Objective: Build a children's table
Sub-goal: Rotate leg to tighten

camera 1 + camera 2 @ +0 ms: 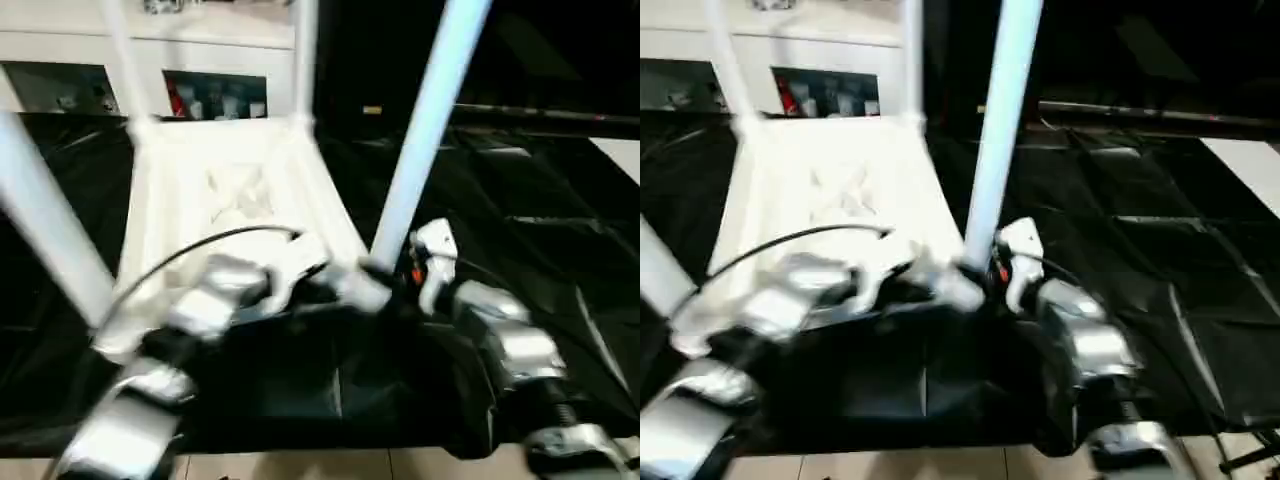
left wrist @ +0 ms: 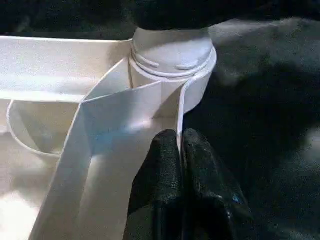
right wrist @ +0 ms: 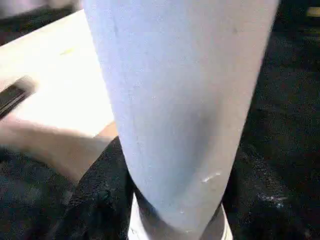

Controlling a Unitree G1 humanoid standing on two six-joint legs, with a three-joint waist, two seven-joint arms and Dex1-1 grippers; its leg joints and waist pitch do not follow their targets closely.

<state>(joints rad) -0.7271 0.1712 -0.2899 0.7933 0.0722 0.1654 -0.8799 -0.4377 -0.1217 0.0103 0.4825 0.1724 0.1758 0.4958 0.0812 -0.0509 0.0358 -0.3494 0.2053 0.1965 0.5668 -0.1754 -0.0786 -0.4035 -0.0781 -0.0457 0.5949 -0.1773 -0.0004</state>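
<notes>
While the tabletop (image 1: 230,200) lies underside up, L fingers (image 2: 165,175) pinch its rim.
R fingers' (image 1: 985,268) state by the leg (image 1: 425,130): nearly closed.

tabletop (image 1: 240,190): white plastic, smooth, semi-gloss
leg (image 1: 425,130): white plastic tube, smooth
drape (image 1: 520,230): black cloth, creased, sheeny
forearms (image 1: 505,340): silver metal, glossy

Place: we take it for a lab or demo room.
Signs: black-draped table (image 1: 560,230); white glass-door cabinet (image 1: 215,95) behind; tiled floor (image 1: 300,465).
</notes>
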